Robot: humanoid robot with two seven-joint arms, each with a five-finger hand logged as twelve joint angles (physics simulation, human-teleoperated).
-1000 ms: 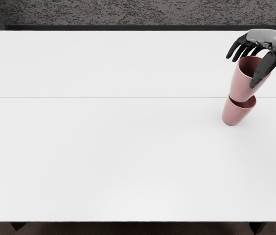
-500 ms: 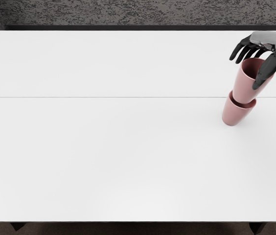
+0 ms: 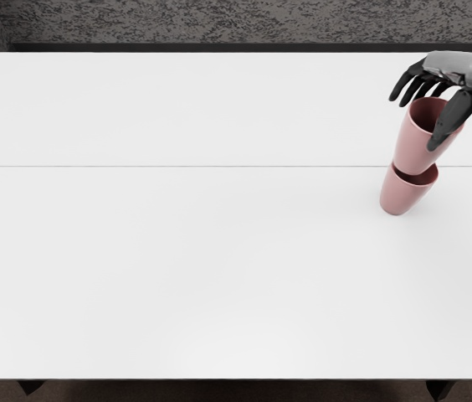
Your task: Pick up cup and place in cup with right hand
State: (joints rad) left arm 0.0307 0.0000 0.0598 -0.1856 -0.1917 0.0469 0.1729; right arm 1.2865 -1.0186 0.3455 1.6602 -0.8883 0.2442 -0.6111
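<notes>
Over the lower cup [image 3: 402, 196], upper cup [image 3: 416, 152] in the right hand [image 3: 417, 123].

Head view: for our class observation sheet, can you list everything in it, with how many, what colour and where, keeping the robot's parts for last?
upper cup: 1, pink, tilted, its base at the mouth of the lower cup
lower cup: 1, pink, on the table at the picture's right
table: 1, white, across most of the picture
thin line: 1, grey, across the tabletop
table legs: 2, dark, partly seen below the near edge
floor: 1, brown, along the bottom
backdrop: 1, mottled grey, beyond the table
right robot hand: 1, black and grey, upper right, holding the upper cup
</notes>
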